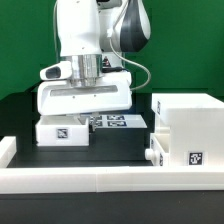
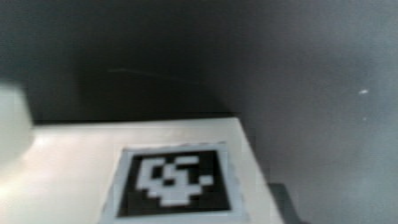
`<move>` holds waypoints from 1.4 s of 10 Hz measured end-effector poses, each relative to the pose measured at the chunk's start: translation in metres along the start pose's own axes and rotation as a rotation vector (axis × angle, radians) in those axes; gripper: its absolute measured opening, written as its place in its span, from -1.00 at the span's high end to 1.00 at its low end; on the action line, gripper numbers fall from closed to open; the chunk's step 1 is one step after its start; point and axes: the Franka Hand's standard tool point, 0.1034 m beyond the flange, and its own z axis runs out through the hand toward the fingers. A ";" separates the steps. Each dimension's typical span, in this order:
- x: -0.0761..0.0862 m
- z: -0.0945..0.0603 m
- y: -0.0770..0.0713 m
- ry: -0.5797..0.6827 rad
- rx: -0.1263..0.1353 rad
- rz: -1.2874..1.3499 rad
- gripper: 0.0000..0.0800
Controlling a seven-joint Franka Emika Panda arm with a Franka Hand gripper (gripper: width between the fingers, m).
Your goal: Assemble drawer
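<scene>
While the black table [image 1: 110, 150] fills the scene inside its low white rim [image 1: 90, 182], we see the white arm [image 1: 85, 40] standing over the middle of it. Its wide hand body hangs just above a tray. The jaws show clearly in neither view, but they are open only a little; we cannot tell whether they are closing or pinching anything.

The drawer stands in separate pieces. Its housing [image 1: 188, 120], the large cube-like part, sits at the exterior view's right, near the front rim, with a square tag [image 1: 195, 157] on the face toward the camera. Low on its side toward the exterior view's left, a white part with a small round knob [image 1: 152, 155] juts out. It looks to us like a tray seated in the housing, though we cannot tell how deep it sits.

The loose tray [image 1: 62, 130] lies on the table directly under the arm, well apart from the housing, and bears a tray tag [image 1: 68, 131] on its front face. In the wrist view we see the same tray's white surface [image 2: 71, 150] close and blurred. Its tag [image 2: 173, 182] is there too, with the dark table [image 2: 214, 60] beyond.

The marker board [image 1: 115, 122] lies flat behind the loose tray, farther back on the table.
</scene>
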 end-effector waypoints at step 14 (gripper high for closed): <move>0.055 -0.022 -0.069 0.008 0.042 -0.306 0.89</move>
